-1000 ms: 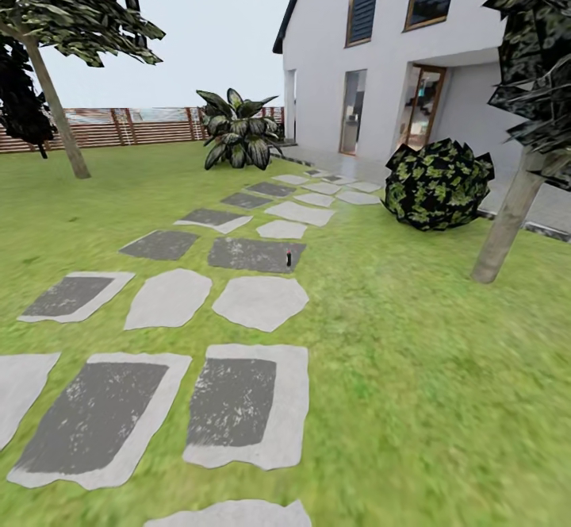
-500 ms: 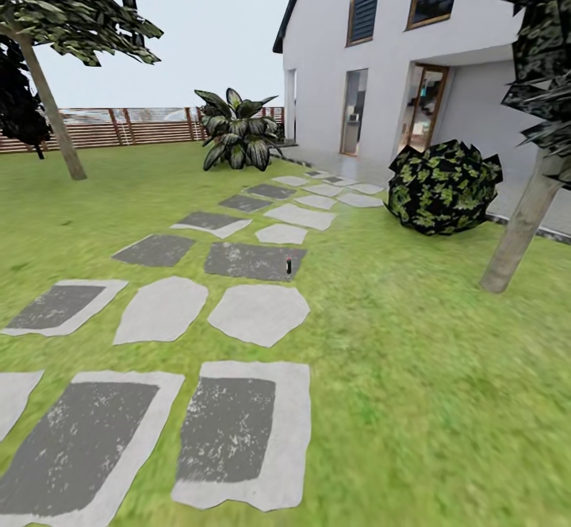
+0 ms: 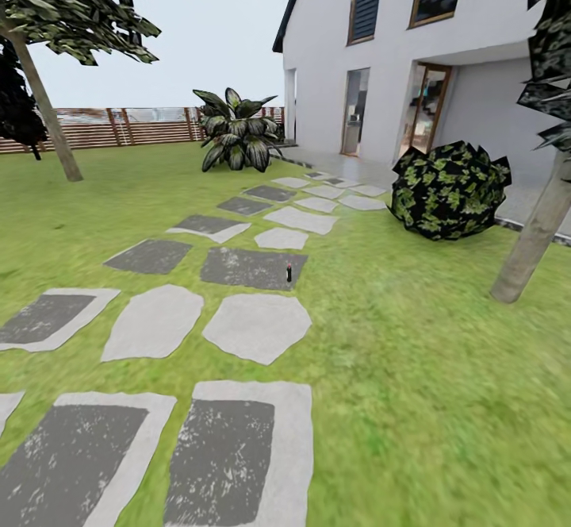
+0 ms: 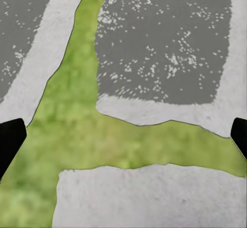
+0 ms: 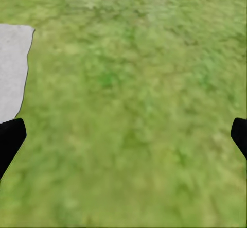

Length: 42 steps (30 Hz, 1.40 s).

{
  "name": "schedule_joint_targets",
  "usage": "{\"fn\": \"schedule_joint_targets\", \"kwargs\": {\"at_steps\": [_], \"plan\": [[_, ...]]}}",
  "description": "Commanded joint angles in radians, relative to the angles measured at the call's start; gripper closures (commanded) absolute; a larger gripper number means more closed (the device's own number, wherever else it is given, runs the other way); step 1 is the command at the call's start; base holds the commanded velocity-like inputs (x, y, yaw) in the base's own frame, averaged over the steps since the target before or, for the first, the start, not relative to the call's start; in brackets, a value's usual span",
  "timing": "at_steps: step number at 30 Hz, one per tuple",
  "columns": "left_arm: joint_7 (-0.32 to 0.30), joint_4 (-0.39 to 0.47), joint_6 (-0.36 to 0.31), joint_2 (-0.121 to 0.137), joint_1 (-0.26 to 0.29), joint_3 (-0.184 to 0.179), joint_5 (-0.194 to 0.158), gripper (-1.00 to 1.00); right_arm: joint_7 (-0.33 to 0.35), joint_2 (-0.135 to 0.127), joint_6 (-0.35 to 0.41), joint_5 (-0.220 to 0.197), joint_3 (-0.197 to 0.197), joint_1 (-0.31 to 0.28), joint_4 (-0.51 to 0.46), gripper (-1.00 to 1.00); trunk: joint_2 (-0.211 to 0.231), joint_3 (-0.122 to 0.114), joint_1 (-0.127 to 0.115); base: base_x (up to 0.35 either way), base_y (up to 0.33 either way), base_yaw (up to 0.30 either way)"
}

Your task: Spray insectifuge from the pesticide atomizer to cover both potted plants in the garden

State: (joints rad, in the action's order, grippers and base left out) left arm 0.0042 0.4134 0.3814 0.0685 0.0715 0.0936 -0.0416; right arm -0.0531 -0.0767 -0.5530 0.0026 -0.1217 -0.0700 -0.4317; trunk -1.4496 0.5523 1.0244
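Our left gripper hangs with its two dark fingertips spread wide and nothing between them; beneath it lie grey stepping stones split by a strip of grass. Our right gripper is likewise spread and empty, over open lawn with one pale stone edge off to a side. Well ahead of both, the pesticide atomizer stands upright at the right edge of a dark stone. Farther off we see a round bush, a house, a striped agave and a slatted fence.
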Motion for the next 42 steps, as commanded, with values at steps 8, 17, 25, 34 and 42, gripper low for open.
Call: {"fn": "schedule_joint_targets", "kwargs": {"at_steps": [8,17,25,34,42], "plan": [[0.0,-0.001,0.003,0.0,0.001,0.0,-0.004,-1.0,-0.002,0.0,-0.003,0.0,-0.001,-0.001,0.001,-1.0,0.0,0.001,0.001,0.339,0.0,0.0],[0.0,-0.001,0.003,0.001,0.002,-0.001,-0.004,-1.0,-0.002,0.0,-0.002,0.0,-0.001,-0.001,0.001,-1.0,0.0,0.001,0.001,0.339,0.0,0.0],[0.0,-0.001,0.003,0.001,0.002,-0.001,-0.004,-1.0,-0.002,0.001,-0.002,0.0,-0.001,-0.001,0.0,-1.0,0.0,0.001,0.001,0.34,0.0,0.0],[0.0,-0.001,0.003,0.001,0.002,-0.001,-0.004,-1.0,-0.002,0.002,-0.002,0.0,-0.002,-0.001,-0.001,-1.0,0.0,0.001,0.001,0.34,0.0,0.0],[0.001,-0.001,0.003,0.0,0.002,0.0,-0.004,-1.0,-0.002,0.002,-0.003,0.0,-0.002,-0.001,-0.001,-1.0,0.0,0.001,0.001,0.34,0.0,0.0]]}}
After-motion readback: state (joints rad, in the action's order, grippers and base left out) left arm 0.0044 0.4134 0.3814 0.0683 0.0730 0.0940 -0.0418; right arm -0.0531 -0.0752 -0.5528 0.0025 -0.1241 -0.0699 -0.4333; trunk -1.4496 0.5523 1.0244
